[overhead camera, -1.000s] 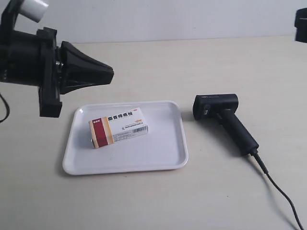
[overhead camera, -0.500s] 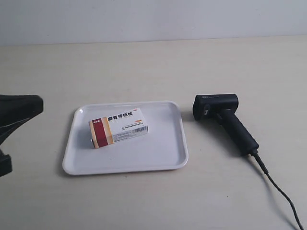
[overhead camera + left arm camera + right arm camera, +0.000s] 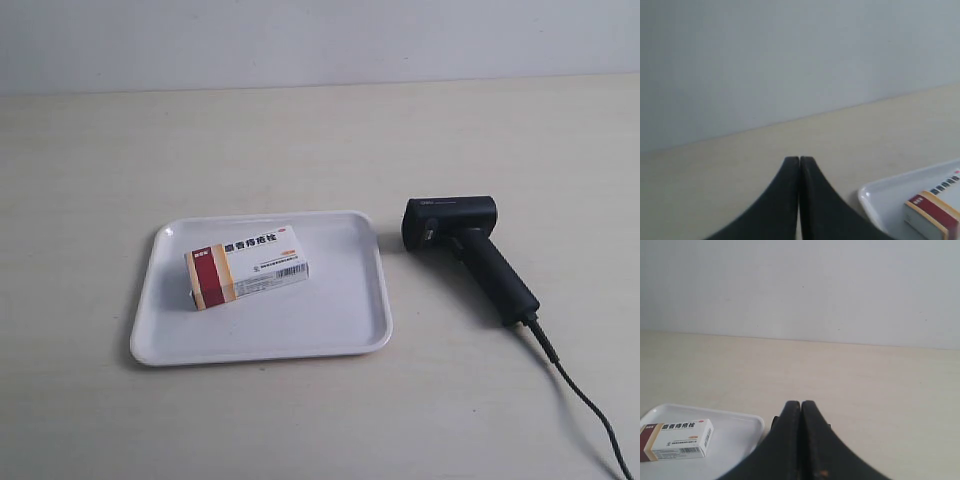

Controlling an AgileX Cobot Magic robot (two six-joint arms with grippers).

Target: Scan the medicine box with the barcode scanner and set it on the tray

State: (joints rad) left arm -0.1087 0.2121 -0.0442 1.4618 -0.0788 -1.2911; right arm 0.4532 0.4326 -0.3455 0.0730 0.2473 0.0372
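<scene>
The medicine box [image 3: 246, 265], white with a dark red and tan end, lies flat inside the white tray [image 3: 345, 315] at the middle left of the exterior view. To the tray's right, the black barcode scanner [image 3: 466, 244] rests on the table, its cable trailing toward the lower right. Neither arm shows in the exterior view. In the left wrist view my left gripper [image 3: 799, 160] is shut and empty, with the tray [image 3: 880, 197] and box [image 3: 932, 212] off to one side. My right gripper [image 3: 801, 404] is also shut and empty, hiding most of the scanner; the box [image 3: 677, 439] lies in the tray [image 3: 737, 432].
The pale beige table [image 3: 300, 140] runs back to a plain light wall [image 3: 320, 40]. The scanner's black cable [image 3: 585, 410] crosses the table at the lower right.
The arm at the exterior view's left has drawn back down and out of the picture. The bit of arm at the upper right is gone too. Box, tray and scanner have not moved.
</scene>
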